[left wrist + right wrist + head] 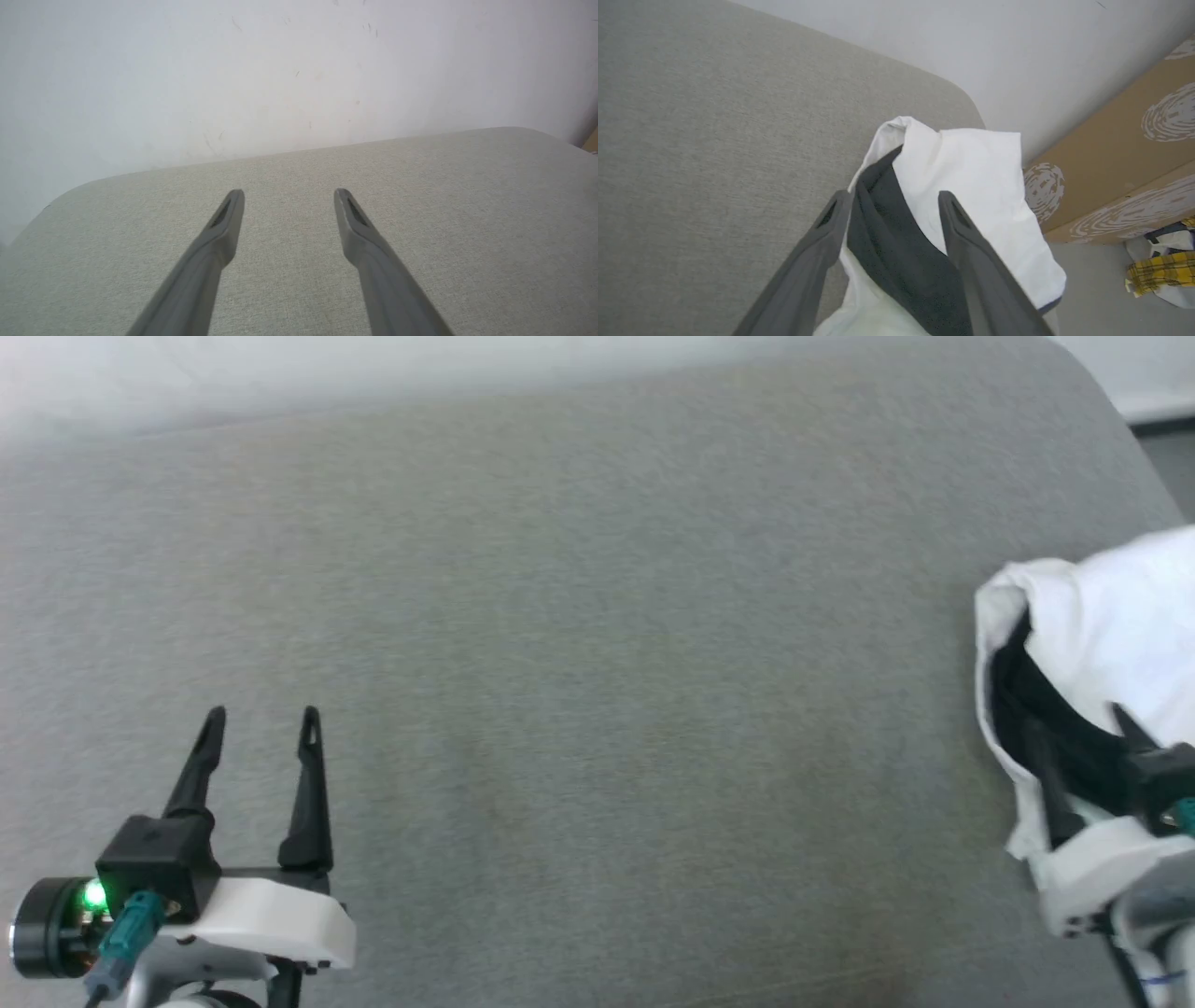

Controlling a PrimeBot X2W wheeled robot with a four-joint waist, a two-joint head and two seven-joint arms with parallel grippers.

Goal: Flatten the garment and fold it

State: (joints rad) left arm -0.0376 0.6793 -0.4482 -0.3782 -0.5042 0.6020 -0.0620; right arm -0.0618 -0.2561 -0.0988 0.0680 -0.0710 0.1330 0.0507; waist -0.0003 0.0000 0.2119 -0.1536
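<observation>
Right gripper [893, 196]: fingers spread wide, not pinching. T-shirt [971, 172] is bunched right at it, with black fabric lying between the fingers and the white body heaped past the tips, at the edge of the grey padded table [597, 616]. Left gripper [263, 714]: fingers wide apart, holding nothing, shirt well off to its right.

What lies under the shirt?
The shirt lies bunched on the grey pad, near its corner. The open right gripper straddles its dark fold. What is beneath the heap is covered by cloth and cannot be seen.
</observation>
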